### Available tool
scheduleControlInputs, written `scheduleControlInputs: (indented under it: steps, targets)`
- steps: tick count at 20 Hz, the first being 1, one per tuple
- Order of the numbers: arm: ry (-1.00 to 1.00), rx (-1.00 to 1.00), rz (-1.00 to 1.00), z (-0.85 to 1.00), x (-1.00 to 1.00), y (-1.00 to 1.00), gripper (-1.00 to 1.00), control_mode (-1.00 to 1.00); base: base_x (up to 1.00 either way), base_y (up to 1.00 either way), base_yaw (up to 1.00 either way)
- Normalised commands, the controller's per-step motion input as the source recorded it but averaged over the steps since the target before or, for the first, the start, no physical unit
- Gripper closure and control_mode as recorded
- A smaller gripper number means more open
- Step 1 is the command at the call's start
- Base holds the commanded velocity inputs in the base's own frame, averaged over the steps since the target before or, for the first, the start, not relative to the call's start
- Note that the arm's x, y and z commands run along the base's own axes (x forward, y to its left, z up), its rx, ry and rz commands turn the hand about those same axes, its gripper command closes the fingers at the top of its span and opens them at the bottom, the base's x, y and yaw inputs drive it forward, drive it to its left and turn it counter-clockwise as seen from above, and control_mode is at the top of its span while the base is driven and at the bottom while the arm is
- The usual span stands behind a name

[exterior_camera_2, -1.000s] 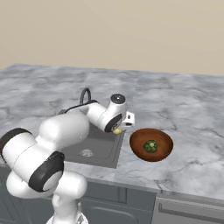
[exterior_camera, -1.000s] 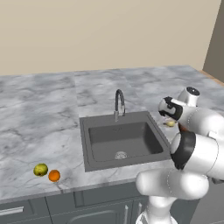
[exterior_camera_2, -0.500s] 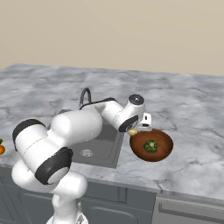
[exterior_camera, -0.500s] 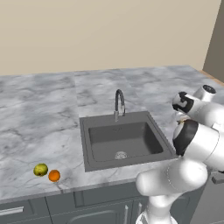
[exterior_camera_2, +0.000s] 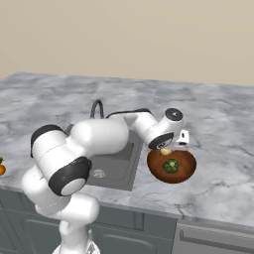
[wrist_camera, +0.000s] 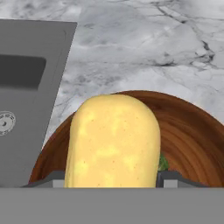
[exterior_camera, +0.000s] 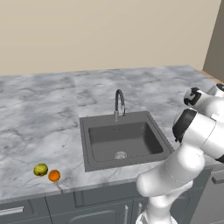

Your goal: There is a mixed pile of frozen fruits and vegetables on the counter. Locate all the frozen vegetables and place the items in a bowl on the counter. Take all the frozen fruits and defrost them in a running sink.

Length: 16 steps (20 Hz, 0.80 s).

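Here, potato (wrist_camera: 112, 142) clamped in end effector (exterior_camera_2: 167, 150) over bowl (exterior_camera_2: 184, 172).
Broccoli (exterior_camera_2: 171, 165) lies inside; bench (exterior_camera_2: 218, 124) beneath.

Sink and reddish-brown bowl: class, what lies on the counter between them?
Nothing: in the right base view, bare counter separates sink and bowl.

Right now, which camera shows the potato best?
The hand view: the potato looms large, pale yellow and lumpy, above the bowl. The right base view gives a small yellow patch under the pincer at the bowl's rim.
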Motion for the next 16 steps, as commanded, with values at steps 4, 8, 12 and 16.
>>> scheduleControlInputs:
  steps: [4,8,12,16]
  targets:
    - [0.0,0.0,0.0,-0.08,-0.02,-0.19,1.0,-1.0,0.0,0.0,0.0]
    - [0.0,0.0,0.0,-0.14,-0.18,-0.01,1.0,-1.0,0.0,0.0,0.0]
    - [0.0,0.0,0.0,-0.1,-0.22,0.0,1.0,-1.0,0.0,0.0,0.0]
    - [0.0,0.0,0.0,-0.12,-0.14,0.0,1.0,-1.0,0.0,0.0,0.0]
